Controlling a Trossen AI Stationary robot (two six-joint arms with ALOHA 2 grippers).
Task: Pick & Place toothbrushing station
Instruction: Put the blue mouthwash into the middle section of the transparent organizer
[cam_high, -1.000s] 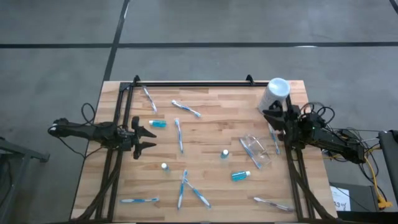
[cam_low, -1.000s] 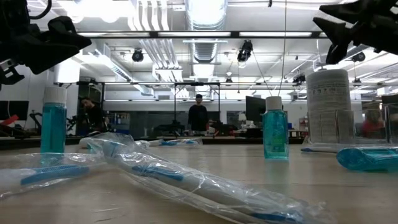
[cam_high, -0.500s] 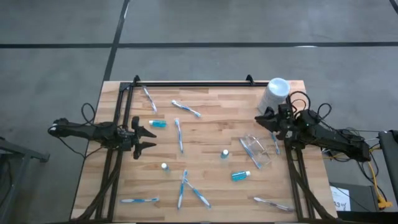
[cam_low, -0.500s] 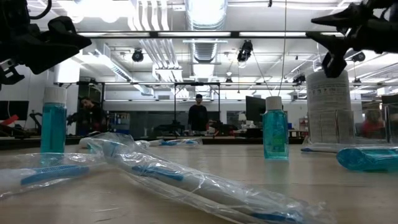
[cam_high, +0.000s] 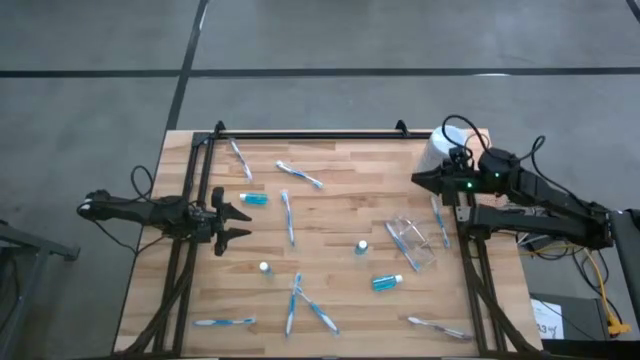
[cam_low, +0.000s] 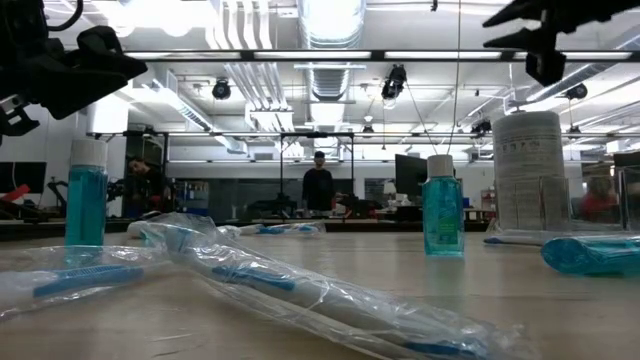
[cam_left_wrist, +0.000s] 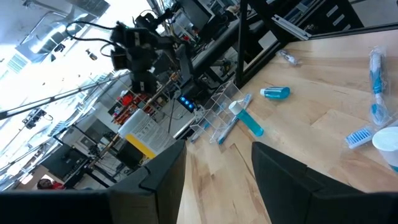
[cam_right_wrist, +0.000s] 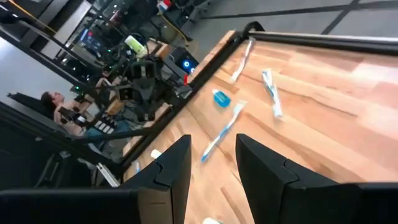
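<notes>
Pouch (cam_high: 411, 241) apparently lies diagonally; left pincer (cam_high: 232, 223) and right pincer (cam_high: 420, 180) released, empty.

1. Table (cam_high: 340, 215) — pale wood planks, with a black rail along its far edge.
2. Toothbrushes (cam_high: 288, 216) — blue and white.
3. Small tubes (cam_high: 254, 199) — blue with white caps.
4. Pouch (cam_high: 411, 241) — clear.
5. Cylinder (cam_high: 441, 150) at the far right corner — white.

Wooden table (cam_high: 340, 225). White cylinder (cam_high: 437, 150) upright at its far right corner. Black rail (cam_high: 310, 135) along the far edge. Person (cam_low: 319, 187) standing in the room beyond the table.
</notes>
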